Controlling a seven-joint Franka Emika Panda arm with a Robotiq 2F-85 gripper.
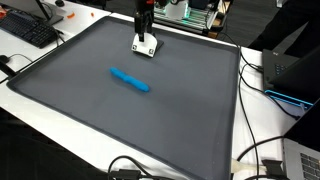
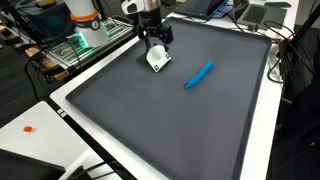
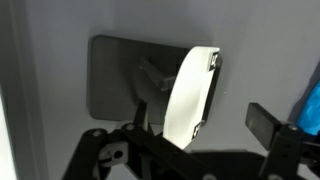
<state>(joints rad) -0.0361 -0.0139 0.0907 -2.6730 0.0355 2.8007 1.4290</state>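
A black tool (image 2: 154,44), its two fingers spread apart and empty, hangs just above a small white plastic piece (image 2: 158,61) with smooth, rounded edges. The piece lies on a matte grey mat (image 1: 190,115) near the edge of the white bench (image 1: 256,130) by the robot's base. A slim blue rod (image 1: 130,80) lies apart, near the mat's centre.
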